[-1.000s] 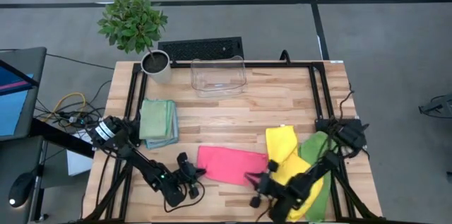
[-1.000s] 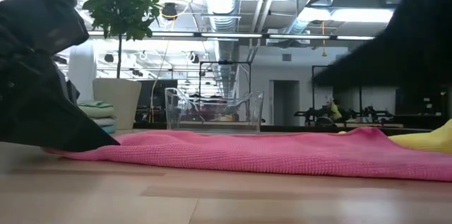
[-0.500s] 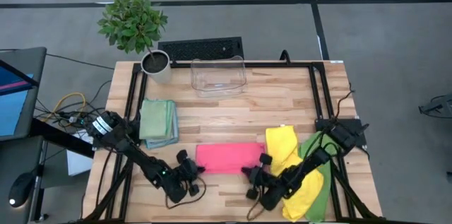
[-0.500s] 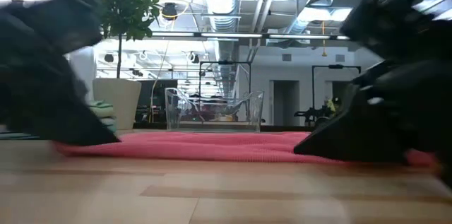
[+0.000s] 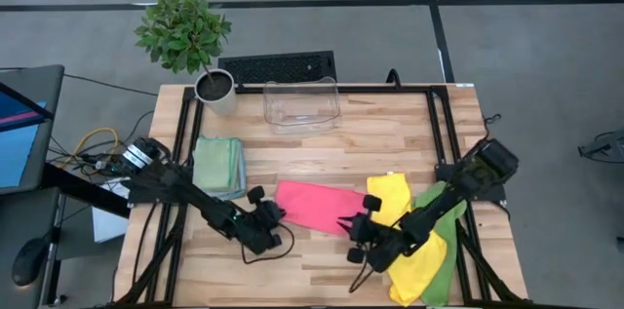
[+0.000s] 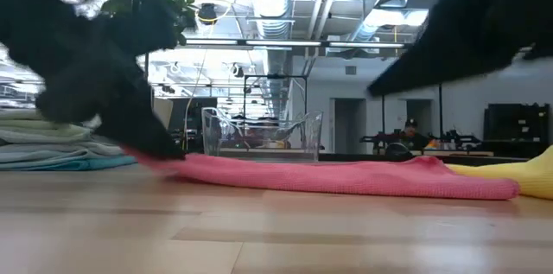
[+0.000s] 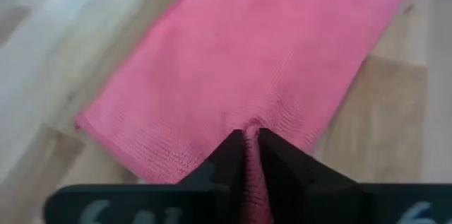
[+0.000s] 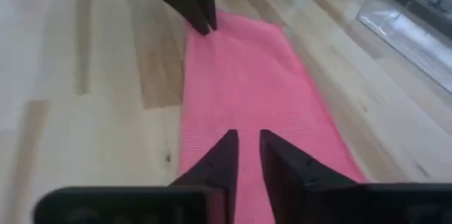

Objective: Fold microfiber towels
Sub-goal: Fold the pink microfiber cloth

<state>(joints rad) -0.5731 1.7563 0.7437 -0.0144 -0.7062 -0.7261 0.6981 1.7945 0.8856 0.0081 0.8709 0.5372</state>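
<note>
Towels are counted on the tabletop (image 5: 390, 138): one pink towel (image 5: 317, 206) (folded), pinched by the left tool (image 5: 274, 217); the right tool (image 5: 353, 226) stands slightly apart over its other end; one yellow towel (image 5: 390, 197), one lime towel (image 5: 448, 251), two stacked towels (image 5: 218, 167).

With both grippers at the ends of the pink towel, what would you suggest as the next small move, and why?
Probably open the left gripper, pinched on the pink towel, to let go of its end and leave the strip lying flat. The towel lies as a long flat band, and the right fingers sit over its other end with a gap between them.
</note>
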